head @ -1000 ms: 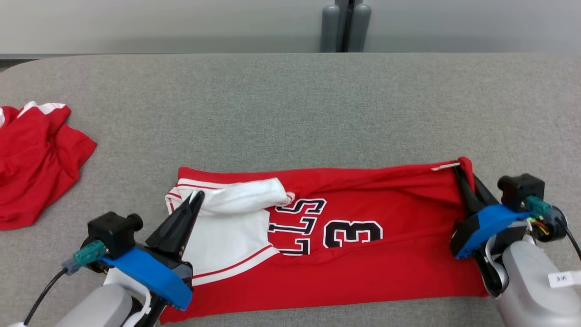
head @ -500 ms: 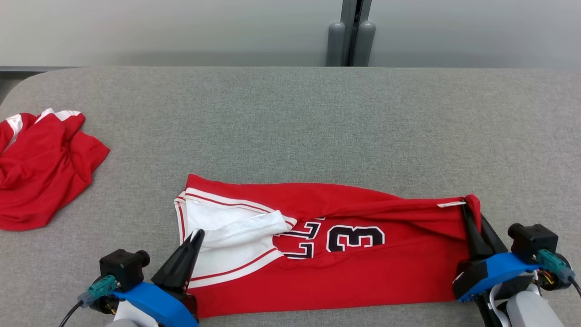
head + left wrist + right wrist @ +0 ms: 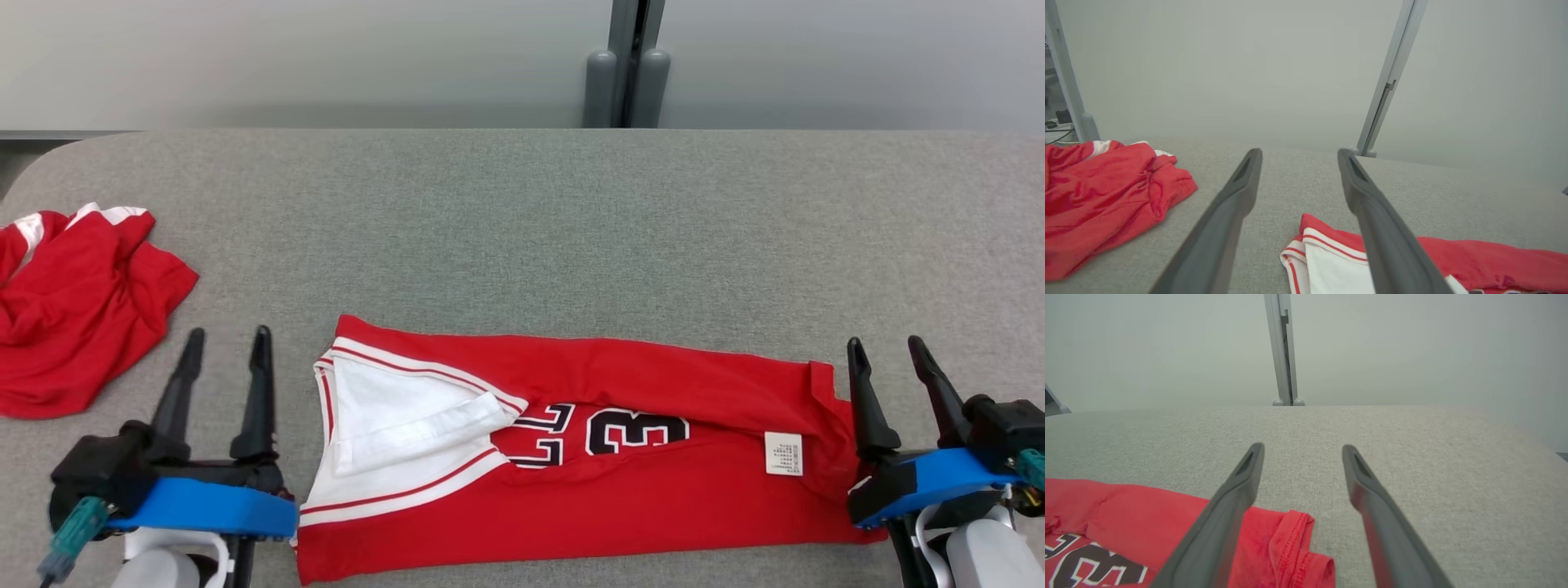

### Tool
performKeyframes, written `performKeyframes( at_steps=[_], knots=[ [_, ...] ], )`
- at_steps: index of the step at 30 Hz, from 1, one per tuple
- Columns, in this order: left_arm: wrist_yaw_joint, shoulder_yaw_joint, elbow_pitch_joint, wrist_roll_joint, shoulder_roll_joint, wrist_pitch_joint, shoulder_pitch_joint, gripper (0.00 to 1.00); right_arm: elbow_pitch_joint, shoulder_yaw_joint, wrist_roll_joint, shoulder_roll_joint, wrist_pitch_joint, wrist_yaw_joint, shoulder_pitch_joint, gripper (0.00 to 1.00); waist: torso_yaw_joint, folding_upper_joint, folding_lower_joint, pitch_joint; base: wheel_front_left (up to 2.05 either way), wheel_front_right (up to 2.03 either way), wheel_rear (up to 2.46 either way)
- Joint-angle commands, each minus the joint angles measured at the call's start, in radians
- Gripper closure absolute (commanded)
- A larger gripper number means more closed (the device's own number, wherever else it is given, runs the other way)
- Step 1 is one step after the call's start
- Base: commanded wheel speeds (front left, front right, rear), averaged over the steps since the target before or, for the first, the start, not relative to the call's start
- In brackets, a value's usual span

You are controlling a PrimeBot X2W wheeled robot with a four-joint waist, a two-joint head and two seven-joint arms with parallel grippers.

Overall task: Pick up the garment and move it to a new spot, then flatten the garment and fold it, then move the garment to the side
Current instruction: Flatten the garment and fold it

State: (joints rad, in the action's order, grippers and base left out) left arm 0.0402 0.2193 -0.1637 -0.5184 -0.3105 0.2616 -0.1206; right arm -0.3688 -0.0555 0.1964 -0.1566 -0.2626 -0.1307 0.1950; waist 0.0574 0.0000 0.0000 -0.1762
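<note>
Garment (image 3: 653, 498) lies flat between the left pincer (image 3: 228, 332) and right pincer (image 3: 884, 342), both spread wide and empty.

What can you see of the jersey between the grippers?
The red jersey lies folded into a band near the front edge of the grey table. White red-striped trim and white lining show at its left end, black lettering and a 3 mid-band, a white label near the right. Lightly wrinkled. The left gripper and right gripper, both open, flank it.
</note>
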Motion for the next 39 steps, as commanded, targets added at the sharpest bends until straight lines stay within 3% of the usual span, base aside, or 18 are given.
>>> performKeyframes(
  at_steps=[1, 6, 10, 22, 23, 24, 25, 30, 39],
  knots=[
    [-0.004, -0.045, 0.023, 0.041, 0.022, 0.004, 0.016, 0.00, -0.030, 0.005, -0.001, -0.007, -0.003, 0.000, 0.021, 0.00, 0.004, 0.0000, 0.0000, 0.000, 0.00, 0.00, 0.00],
    [0.022, -0.198, 0.069, 0.189, 0.119, 0.004, 0.055, 0.00, -0.164, 0.012, 0.002, 0.002, -0.003, 0.000, 0.043, 0.00, 0.016, 0.0000, 0.0000, -0.001, 0.00, 0.00, 0.00],
    [0.042, -0.265, 0.067, 0.283, 0.166, 0.004, 0.079, 0.00, -0.262, 0.013, 0.005, 0.012, -0.003, 0.000, 0.050, 0.00, 0.018, 0.0000, 0.0000, -0.001, 0.00, 0.00, 0.00],
    [0.082, -0.384, 0.023, 0.378, 0.234, 0.004, 0.093, 0.00, -0.468, 0.072, 0.014, 0.054, 0.008, 0.000, 0.079, 0.01, 0.015, 0.0000, 0.0000, 0.000, 0.00, 0.00, 0.00],
    [0.084, -0.387, 0.019, 0.385, 0.235, 0.004, 0.094, 0.00, -0.480, 0.080, 0.017, 0.059, 0.009, -0.001, 0.082, 0.53, 0.015, 0.0000, 0.0000, 0.001, 0.00, 0.00, 0.00],
    [0.085, -0.389, 0.016, 0.390, 0.237, 0.004, 0.095, 0.00, -0.491, 0.089, 0.020, 0.064, 0.009, -0.002, 0.084, 0.67, 0.015, 0.0000, 0.0000, 0.002, 0.00, 0.00, 0.00],
    [0.085, -0.391, 0.013, 0.395, 0.239, 0.004, 0.096, 0.00, -0.500, 0.097, 0.023, 0.067, 0.009, -0.002, 0.087, 1.00, 0.014, 0.0000, 0.0000, 0.003, 0.00, 0.00, 0.00],
    [0.090, -0.399, 0.001, 0.415, 0.244, 0.004, 0.101, 0.00, -0.509, 0.099, 0.046, 0.050, 0.006, 0.000, 0.104, 1.00, 0.009, 0.0000, 0.0000, 0.016, 0.00, 0.00, 0.00],
    [0.093, -0.395, -0.011, 0.444, 0.247, 0.004, 0.116, 0.00, -0.410, -0.019, 0.059, -0.068, -0.001, 0.001, 0.093, 1.00, -0.013, 0.0000, 0.0000, 0.048, 0.00, 0.00, 0.00]
  ],
)
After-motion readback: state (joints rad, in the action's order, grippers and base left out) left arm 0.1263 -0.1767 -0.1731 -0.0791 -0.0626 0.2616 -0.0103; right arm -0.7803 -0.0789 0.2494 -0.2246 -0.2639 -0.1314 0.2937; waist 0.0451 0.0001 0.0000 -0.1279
